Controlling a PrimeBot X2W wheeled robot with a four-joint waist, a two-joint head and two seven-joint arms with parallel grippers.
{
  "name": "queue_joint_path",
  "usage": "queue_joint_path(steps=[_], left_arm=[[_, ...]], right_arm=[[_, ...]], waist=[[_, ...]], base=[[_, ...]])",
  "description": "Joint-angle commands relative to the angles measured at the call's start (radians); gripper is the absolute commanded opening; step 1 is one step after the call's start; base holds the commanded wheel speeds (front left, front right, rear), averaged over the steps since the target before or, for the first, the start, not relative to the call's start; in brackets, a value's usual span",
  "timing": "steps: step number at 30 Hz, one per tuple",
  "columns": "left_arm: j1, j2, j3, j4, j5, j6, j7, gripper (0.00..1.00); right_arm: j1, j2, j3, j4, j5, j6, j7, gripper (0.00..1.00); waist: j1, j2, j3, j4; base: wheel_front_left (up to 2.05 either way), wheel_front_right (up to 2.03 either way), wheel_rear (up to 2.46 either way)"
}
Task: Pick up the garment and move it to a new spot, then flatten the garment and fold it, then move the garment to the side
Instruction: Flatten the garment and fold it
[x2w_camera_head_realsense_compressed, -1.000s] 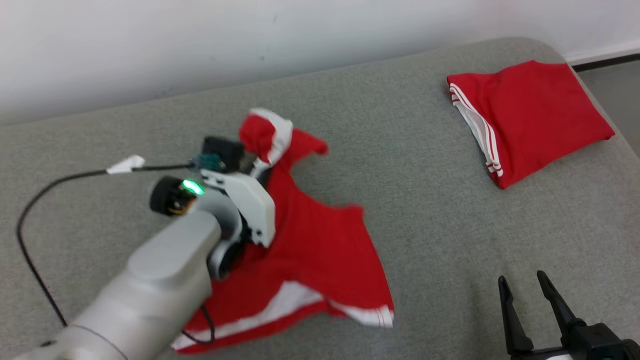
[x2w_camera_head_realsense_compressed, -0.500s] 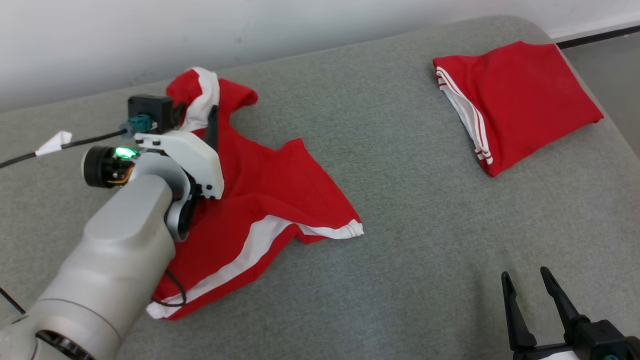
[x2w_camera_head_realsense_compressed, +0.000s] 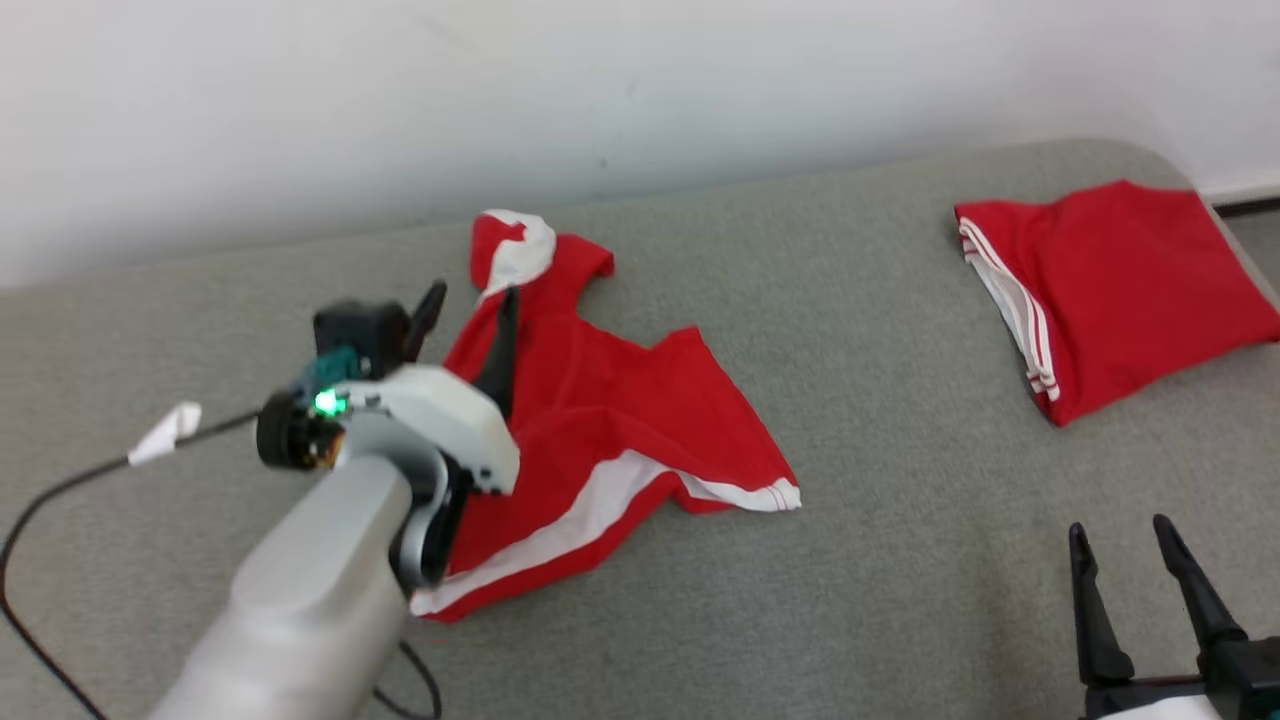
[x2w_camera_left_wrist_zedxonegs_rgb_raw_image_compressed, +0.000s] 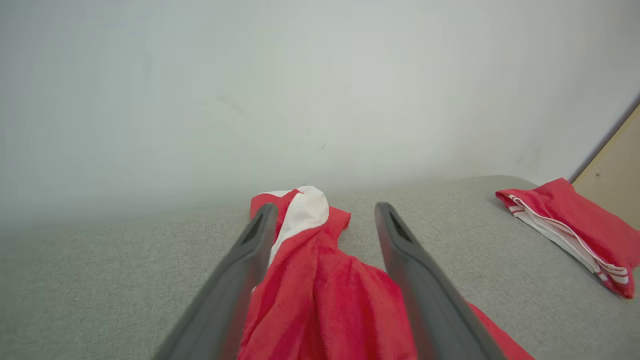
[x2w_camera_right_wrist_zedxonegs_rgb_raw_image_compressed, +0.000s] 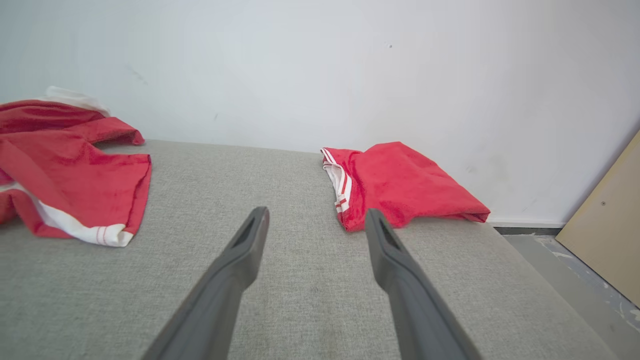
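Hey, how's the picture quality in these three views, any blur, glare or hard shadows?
Head view: mild motion smear, worst on the forearm and left gripper; the folded garment has soft edges. Left wrist view: the fingers blur toward the bottom edge; the crumpled garment between them looks soft. Right wrist view: sharpest, surface weave visible. All three views: even light, no glare, faint shadows.

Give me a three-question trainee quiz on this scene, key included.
1. True or false: the left end effector is shut on the crumpled garment.
2. Where does the folded garment lie? A) on the crumpled garment B) far right on the grey surface C) on the floor.
3. Fill in: the right end effector, open, holds ____.
Key: 1 false, it is open; 2 B; 3 nothing.
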Motion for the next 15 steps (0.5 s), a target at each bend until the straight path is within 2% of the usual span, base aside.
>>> queue_joint_path(steps=[1, 8, 15], left_arm=[[0.055, 0.010, 0.020, -0.031, 0.022, 0.005, -0.001, 1.00], [0.336, 0.056, 0.138, -0.242, 0.133, 0.026, 0.000, 1.00], [0.558, 0.084, 0.195, -0.403, 0.261, 0.049, 0.000, 1.00]], right_arm=[[0.021, -0.011, -0.009, -0.005, -0.007, -0.003, -0.002, 1.00], [0.041, -0.037, -0.017, -0.013, -0.009, -0.003, -0.002, 1.00], [0.071, -0.043, -0.036, -0.005, -0.007, -0.003, -0.002, 1.00]], waist=[[0.0000, 0.0000, -0.067, 0.050], [0.0000, 0.0000, -0.144, 0.102], [0.0000, 0.0000, -0.180, 0.159]], base=[[0.00, 0.00, 0.00], [0.00, 0.00, 0.00], [0.00, 0.00, 0.00]])
